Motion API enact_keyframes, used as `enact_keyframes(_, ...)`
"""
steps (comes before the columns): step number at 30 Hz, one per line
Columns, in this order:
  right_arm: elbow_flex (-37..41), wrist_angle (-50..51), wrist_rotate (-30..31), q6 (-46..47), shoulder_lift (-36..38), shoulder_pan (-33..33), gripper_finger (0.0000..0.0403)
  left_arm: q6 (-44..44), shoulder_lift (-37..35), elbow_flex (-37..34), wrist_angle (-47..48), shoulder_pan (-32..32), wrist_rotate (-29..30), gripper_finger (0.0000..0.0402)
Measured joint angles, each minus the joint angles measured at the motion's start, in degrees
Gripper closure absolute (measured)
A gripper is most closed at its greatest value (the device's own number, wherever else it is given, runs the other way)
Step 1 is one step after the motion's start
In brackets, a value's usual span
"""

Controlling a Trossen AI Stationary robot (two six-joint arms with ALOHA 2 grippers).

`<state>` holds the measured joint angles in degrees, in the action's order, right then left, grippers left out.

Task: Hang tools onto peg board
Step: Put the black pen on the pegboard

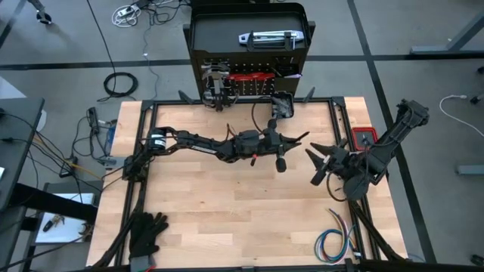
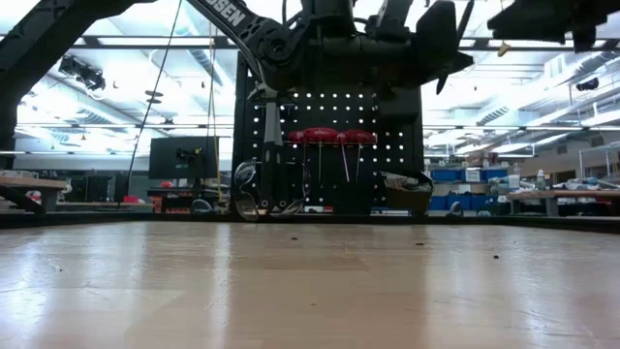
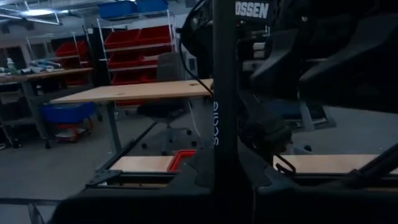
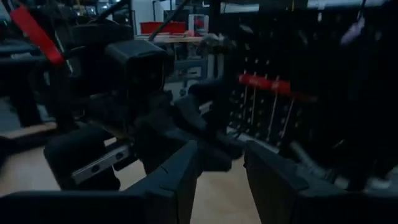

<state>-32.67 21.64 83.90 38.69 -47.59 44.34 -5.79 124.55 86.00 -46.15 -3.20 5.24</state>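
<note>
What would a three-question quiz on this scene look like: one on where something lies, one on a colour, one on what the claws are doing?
1. Where do the black gloves lie?
A. On top of the peg board
B. On the table, at the corner away from the peg board on the left arm's side
C. In the right claw

2. What colour are the handles hanging in a row on the peg board?
A. Yellow
B. Blue
C. Red

3. Which claw holds something?
A. The left claw
B. The right claw
C. Neither

Answers:
1. B: the black gloves rest on the table, far from the peg board.
2. C: the handles show red against the black panel.
3. A: the left claw is shut on a black-handled tool, while the right claw stands open and empty.
</note>
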Motion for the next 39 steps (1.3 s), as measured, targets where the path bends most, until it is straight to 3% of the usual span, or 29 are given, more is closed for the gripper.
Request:
enact_keyframes(5, 0.0, -13.7, 0.1, -21.4, 0.0, -2.6, 0.0260, 0.0, 0.0, 0.0, -1.3, 0.0, 0.3, 0.0385)
enact_keyframes(9, 0.0, -26.4, -5.8, -36.1, 0.0, -5.1, 0.0260, 0.0, 0.0, 0.0, -2.7, 0.3, 0.1, 0.0384)
enact_keyframes(14, 0.0, -37.0, -9.7, -45.4, 0.0, -8.0, 0.0260, -0.4, 0.1, 0.0, -6.0, 0.6, -2.2, 0.0384)
enact_keyframes(25, 0.0, -45.7, -19.4, -50.8, 0.0, -16.1, 0.0261, -4.4, 0.1, 0.0, -10.3, 1.3, -3.8, 0.0384)
enact_keyframes(28, 0.0, -47.0, -19.7, -52.3, -0.2, -17.4, 0.0268, -4.4, 0.1, 0.0, -10.2, 1.2, -3.1, 0.0384)
enact_keyframes(32, 0.0, -48.5, -19.9, -54.2, -0.2, -17.7, 0.0297, -4.3, 0.1, 0.0, -10.2, 1.3, -1.4, 0.0384)
enact_keyframes(37, 0.0, -48.5, -21.0, -53.5, -0.2, -17.7, 0.0360, -4.3, 0.1, 0.0, -9.9, 1.2, -1.2, 0.0380)
enact_keyframes(39, 0.0, -47.9, -21.0, -53.3, -0.2, -17.7, 0.0363, -4.3, 0.1, 0.1, -9.7, 1.2, -1.2, 0.0377)
